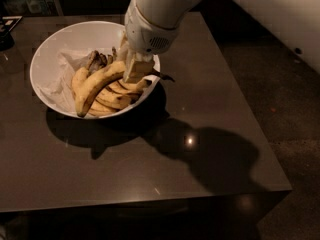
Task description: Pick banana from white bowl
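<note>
1. Yellow with brown streaks, the banana [97,84] lies on top of the pile in the white bowl [65,29], which sits towards the far-left corner of the bench [210,134]. Its lower tip rests by the bowl's near rim and its upper end rises to the end effector [135,69].
2. We read the end effector as clamped on that upper end, just inside the bowl's right-hand rim. The grip looks to be close to the banana's tip, not its middle.
3. We judge the main risk to be slipping. With so much of the fruit hanging beyond the grip, the banana may pivot or slide free as it rises.
4. The shorter bananas [117,98] lie touching underneath. One could catch on the long one and get dragged over the rim, or the crumpled paper [57,81] could come up with it.
5. A pull that is not straight up could snag the near rim and tip the bowl or push it along the glossy bench.
6. Soft, ripe skin may tear under a hard squeeze.
7. For room, the bench is bare dark surface from the bowl to the near edge and the right-hand edge. Straight up and then towards the near-right corner looks the freest path.
8. The left edge and far edge are close to the bowl, so there is less margin that way. Beyond the right edge there is only floor [285,114].
</note>
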You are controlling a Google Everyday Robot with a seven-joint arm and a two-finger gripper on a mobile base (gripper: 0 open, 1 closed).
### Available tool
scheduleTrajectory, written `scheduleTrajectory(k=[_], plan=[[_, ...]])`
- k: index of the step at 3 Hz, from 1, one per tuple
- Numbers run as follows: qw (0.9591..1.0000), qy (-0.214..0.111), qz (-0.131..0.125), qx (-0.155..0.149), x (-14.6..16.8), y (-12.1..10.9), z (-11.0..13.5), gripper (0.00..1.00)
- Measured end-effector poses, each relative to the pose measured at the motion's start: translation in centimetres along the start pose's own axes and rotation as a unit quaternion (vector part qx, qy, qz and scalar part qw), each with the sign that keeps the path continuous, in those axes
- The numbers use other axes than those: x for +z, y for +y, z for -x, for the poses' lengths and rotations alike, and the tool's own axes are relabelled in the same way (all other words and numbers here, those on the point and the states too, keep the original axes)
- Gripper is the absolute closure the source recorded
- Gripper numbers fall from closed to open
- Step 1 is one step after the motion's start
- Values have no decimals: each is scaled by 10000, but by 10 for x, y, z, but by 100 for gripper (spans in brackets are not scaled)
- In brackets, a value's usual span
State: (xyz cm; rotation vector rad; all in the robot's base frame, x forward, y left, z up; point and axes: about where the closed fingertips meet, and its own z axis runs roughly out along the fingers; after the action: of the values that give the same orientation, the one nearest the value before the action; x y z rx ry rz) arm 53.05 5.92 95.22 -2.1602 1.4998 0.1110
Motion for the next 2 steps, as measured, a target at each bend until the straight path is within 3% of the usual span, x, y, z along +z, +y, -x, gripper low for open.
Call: scheduleTrajectory(k=[1, 2], plan=[[9993, -214, -271, 103, -32, 21, 10, 100], [9984, -316, -338, 324, -52, 46, 16, 100]])
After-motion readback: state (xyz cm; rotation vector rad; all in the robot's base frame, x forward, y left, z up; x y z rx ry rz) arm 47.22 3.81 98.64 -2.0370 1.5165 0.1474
